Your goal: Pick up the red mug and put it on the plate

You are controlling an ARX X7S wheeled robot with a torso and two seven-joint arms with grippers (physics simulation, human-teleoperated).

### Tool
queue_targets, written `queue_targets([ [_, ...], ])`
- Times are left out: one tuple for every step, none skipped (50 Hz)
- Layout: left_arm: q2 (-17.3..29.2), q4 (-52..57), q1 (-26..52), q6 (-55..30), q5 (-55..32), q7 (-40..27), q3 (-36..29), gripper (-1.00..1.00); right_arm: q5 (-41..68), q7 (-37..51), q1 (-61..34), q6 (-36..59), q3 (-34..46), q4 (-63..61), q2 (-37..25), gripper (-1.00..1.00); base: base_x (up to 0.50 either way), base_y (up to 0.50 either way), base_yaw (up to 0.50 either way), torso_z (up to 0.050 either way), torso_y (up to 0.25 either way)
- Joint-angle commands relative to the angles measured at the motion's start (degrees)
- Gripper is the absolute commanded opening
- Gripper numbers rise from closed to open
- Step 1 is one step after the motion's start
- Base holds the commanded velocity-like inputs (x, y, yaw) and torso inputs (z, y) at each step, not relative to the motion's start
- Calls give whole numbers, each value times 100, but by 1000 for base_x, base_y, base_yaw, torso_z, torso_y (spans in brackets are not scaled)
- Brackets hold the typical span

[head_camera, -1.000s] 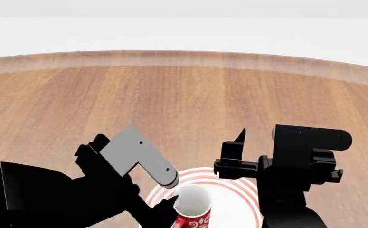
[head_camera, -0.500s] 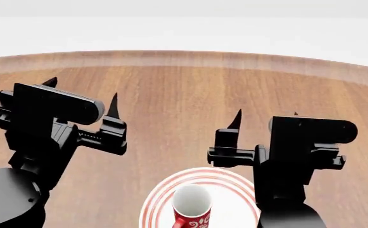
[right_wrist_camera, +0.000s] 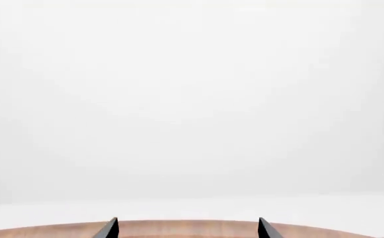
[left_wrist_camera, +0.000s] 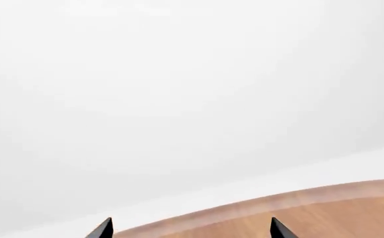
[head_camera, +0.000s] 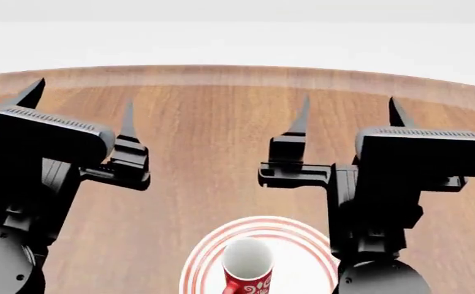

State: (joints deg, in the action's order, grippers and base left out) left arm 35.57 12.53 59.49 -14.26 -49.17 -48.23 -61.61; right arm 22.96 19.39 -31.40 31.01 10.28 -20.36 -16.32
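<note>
head view: one red mug (head_camera: 246,269) stands upright on the one plate (head_camera: 307,264), its long axis vertical and its white mouth facing up, at the near edge of the wooden tabletop (head_camera: 220,135). its handle is visible at its near left side. two end effectors are raised above the tabletop, well apart from the mug: the left end effector (head_camera: 80,110) and the right end effector (head_camera: 347,116), both with fingers spread and empty.

left wrist view: two dark fingertips (left_wrist_camera: 102,229) sit apart over the tabletop's far rim.

right wrist view: two fingertips (right_wrist_camera: 110,229) likewise apart, nothing between them.
</note>
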Motion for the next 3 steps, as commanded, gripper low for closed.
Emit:
queue_targets([
  [157,374,43,-1,64,-173,65,100,-43,120,29,-57,17,-507,-61,100,0,0,0,0,0],
  [173,411,44,8,63,-181,76,100,-56,126,42,-80,22,-542,-67,100,0,0,0,0,0],
  [193,462,49,16,86,-194,78,100,-54,125,62,-121,14,-593,-68,100,0,0,0,0,0],
])
